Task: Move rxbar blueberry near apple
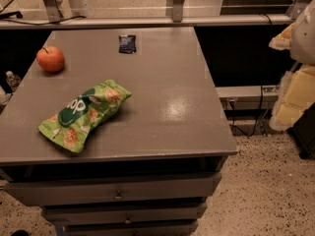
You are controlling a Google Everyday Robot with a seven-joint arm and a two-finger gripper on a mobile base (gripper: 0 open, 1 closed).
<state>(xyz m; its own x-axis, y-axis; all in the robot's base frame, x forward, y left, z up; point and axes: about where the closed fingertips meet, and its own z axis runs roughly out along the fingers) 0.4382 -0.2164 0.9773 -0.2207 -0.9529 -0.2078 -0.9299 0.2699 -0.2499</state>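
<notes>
The rxbar blueberry (pixel 127 43), a small dark navy wrapper, lies flat near the far edge of the grey table (pixel 167 107). The apple (pixel 50 59), round and red-orange with a short stem, sits at the far left of the table, well to the left of the bar. My gripper (pixel 294 77) shows as pale yellowish parts at the right edge of the view. It is off the table's right side, far from both the bar and the apple, and holds nothing that I can see.
A large green chip bag (pixel 83 114) lies on the front left of the table. Drawers (pixel 118 193) are below the front edge. A metal rail (pixel 147 21) runs behind the table. Cables (pixel 246 127) lie on the speckled floor at right.
</notes>
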